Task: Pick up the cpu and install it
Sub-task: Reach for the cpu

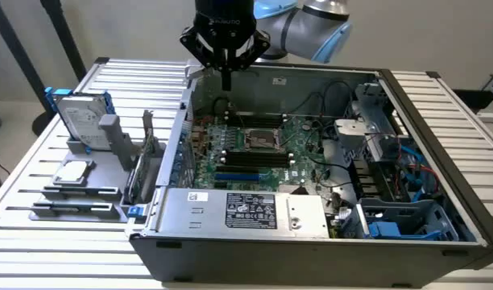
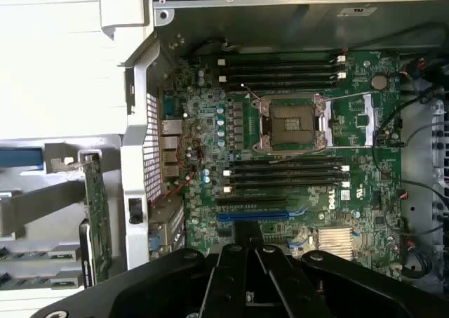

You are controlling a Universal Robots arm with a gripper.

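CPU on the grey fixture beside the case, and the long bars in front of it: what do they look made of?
The small square cpu: metal top, silver-grey and fairly shiny, going by its light sheen. Its thin pale rim looks like a duller material, which one is unclear. The long grey bars: probably plastic, with a matte finish, uniform grey and no glints.

Hard drive [image 1: 80,118] upright; grey bars [image 1: 79,193] flat nearby.
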